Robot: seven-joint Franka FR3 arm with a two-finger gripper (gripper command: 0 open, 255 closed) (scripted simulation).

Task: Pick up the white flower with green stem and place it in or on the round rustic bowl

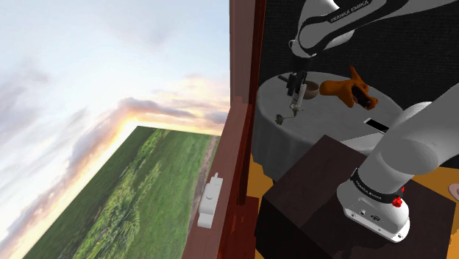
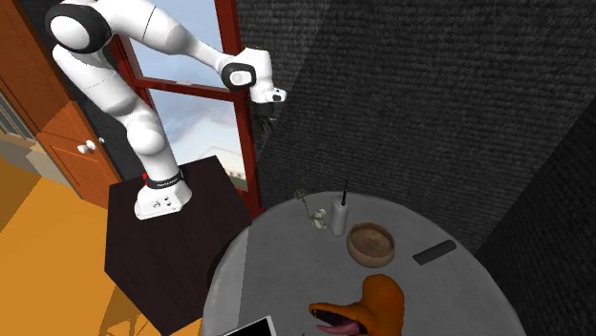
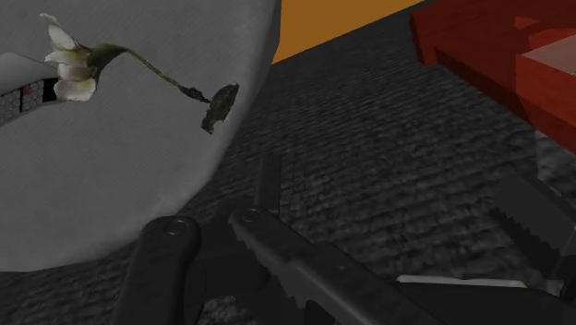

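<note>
The white flower with a green stem [image 3: 76, 66] lies flat on the round grey table [image 3: 102, 185], near its rim. In the second exterior view the flower [image 2: 309, 214] rests at the table's far left edge, beside a white bottle [image 2: 339, 220]. The round brown bowl [image 2: 371, 243] stands just past that bottle; in the shoulder view the bowl [image 1: 312, 89] is behind the flower [image 1: 282, 117]. My gripper [image 2: 269, 112] hangs high above and off to the side of the table, near the red window frame. Its fingers [image 3: 277, 263] stand apart, holding nothing.
An orange figure [image 2: 374, 304] and a black remote [image 2: 435, 253] also sit on the table [image 2: 277, 277]. A flat white-edged device [image 1: 376, 125] lies near the table's front. The red window frame [image 1: 239, 110] rises close to the gripper [image 1: 296, 81]. The dark stand [image 2: 162, 239] is beside the table.
</note>
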